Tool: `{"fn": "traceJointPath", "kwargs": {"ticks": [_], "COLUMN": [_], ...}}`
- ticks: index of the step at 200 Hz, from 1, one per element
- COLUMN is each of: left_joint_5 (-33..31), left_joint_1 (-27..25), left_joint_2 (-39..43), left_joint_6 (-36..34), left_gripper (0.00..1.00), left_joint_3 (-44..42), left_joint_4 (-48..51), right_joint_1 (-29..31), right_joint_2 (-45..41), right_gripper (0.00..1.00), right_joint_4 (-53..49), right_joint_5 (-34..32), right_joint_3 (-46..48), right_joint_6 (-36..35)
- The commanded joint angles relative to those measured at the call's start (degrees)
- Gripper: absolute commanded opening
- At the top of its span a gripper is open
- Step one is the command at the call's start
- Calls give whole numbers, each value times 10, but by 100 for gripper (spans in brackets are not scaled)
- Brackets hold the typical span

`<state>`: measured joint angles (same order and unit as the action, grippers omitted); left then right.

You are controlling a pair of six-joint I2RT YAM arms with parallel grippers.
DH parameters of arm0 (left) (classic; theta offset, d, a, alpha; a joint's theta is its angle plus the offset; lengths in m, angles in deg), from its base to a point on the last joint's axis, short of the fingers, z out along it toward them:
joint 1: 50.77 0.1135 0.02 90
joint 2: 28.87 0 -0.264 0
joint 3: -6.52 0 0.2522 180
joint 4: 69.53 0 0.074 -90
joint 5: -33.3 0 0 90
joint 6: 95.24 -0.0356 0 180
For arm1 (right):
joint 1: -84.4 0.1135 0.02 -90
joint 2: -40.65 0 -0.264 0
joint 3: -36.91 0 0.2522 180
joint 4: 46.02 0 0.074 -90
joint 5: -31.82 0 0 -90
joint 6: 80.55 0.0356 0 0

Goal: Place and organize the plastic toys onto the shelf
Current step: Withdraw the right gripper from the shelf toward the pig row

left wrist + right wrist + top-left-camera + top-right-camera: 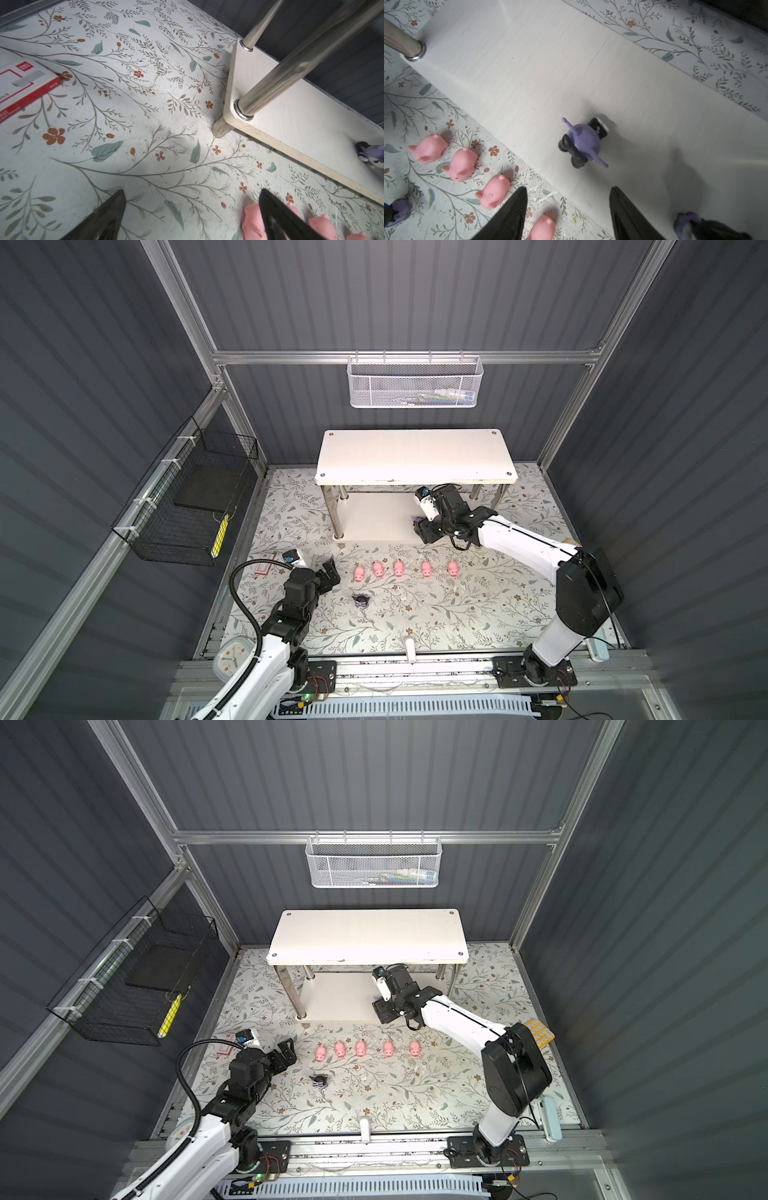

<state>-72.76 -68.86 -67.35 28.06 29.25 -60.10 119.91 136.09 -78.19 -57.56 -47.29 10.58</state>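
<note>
right jaws are apart with nothing between them, over the front edge of the shelf (415, 456) lower board (529, 83). one purple figure (584, 141) stands free on that board just ahead of the tips. what looks like a second purple figure (685, 224) sits on the board close beside one tip, so i read two of three as placed. not yet shelved, on the surface (457, 614): the loose dark figure (360, 600) and the row of five pigs (399, 568). the row runs parallel to the shelf front, and each pig's long axis looks to lie across it. left jaws are wide apart, empty, just beside the leftmost pig (359, 572), with the loose figure near, a little toward the robot. left arm (274, 655) is clearly closer to both; right arm (519, 535) is nearer only the three rightmost pigs (453, 568). i'd pick next with the left, jaws across the pig's short side
</note>
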Motion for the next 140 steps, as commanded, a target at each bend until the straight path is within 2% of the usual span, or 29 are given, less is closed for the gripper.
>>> {"fn": "traceJointPath", "kwargs": {"ticks": [1,82,140], "left_joint_5": [-8,-6,16], "left_joint_1": [-4,-3,-4], "left_joint_2": [5,8,30], "left_joint_6": [5,3,0], "left_gripper": [100,100,100], "left_joint_3": [-4,-4,12], "left_joint_4": [-1,1,27], "right_joint_1": [-4,8,58], "right_joint_2": [-25,-142,-267], "right_gripper": [66,67,67], "right_joint_4": [44,112,154], "right_joint_5": [7,46,36], "right_joint_3": [26,155,260], "right_joint_6": [12,32,43]}}
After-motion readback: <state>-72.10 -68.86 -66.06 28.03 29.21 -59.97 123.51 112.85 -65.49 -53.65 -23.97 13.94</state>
